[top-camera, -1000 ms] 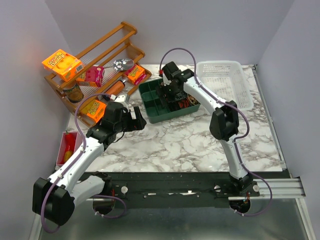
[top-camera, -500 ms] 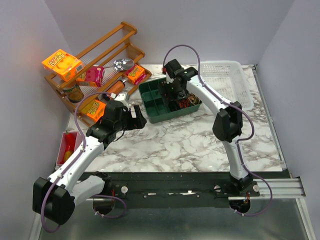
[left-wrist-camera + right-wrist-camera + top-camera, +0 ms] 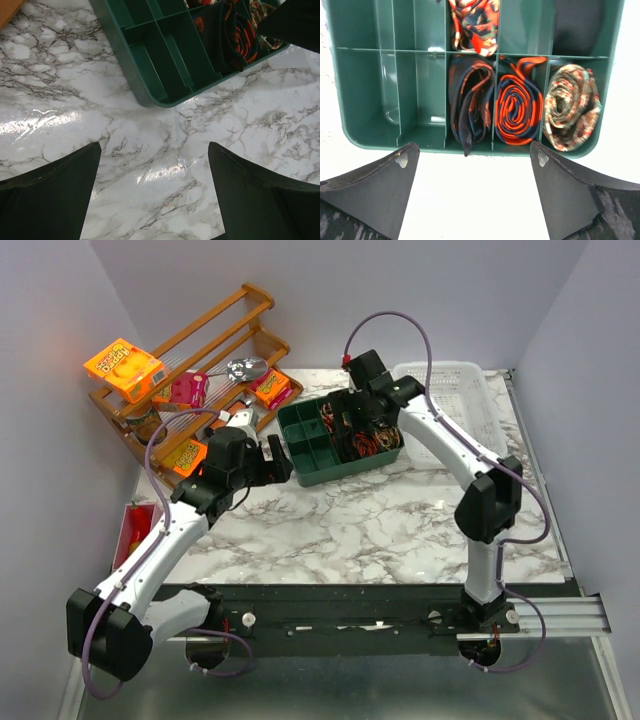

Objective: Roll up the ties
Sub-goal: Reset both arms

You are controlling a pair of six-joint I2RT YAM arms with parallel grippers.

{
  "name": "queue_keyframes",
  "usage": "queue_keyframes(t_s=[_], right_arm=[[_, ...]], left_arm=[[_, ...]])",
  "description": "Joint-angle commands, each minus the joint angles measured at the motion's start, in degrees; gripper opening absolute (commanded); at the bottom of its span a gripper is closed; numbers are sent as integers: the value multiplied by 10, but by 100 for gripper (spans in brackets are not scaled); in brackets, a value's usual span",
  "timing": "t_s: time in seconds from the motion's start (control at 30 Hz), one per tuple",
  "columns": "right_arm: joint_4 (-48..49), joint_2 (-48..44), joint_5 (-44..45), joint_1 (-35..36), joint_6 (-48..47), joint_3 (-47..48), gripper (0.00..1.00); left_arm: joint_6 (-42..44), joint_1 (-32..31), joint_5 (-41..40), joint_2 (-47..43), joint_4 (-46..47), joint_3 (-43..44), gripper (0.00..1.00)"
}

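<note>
A green divided tray (image 3: 303, 477) stands at the back middle of the marble table. In the right wrist view the tray (image 3: 365, 135) holds several ties: a loosely rolled dark one with orange (image 3: 470, 107), a tight orange-and-navy coil (image 3: 519, 112), a mottled beige coil (image 3: 571, 112) and a patterned one behind (image 3: 475, 25). My right gripper (image 3: 474, 150) is open and empty, above the tray's edge (image 3: 375, 415). My left gripper (image 3: 154, 147) is open and empty over bare marble, just left of the tray's corner (image 3: 150, 97), and it also shows in the top view (image 3: 272, 462).
A wooden rack (image 3: 215, 325) with orange snack boxes (image 3: 122, 368) stands at the back left. A white basket (image 3: 450, 400) sits right of the tray. A red bin (image 3: 135, 530) sits at the table's left edge.
My right arm has drawn back from inside the tray, upwards, uncovering the ties. My left gripper has moved a little up and towards the tray.
</note>
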Motion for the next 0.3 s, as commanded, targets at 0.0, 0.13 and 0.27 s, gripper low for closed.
queue_keyframes(t_s=[0.0, 0.13, 0.27], right_arm=[[155, -121, 37, 3, 12, -108, 100], [218, -177, 47, 3, 12, -174, 100], [223, -184, 53, 3, 8, -179, 100]], left_arm=[[12, -2, -32, -2, 7, 28, 99], [18, -3, -23, -10, 20, 27, 99], [12, -4, -16, -21, 41, 19, 99]])
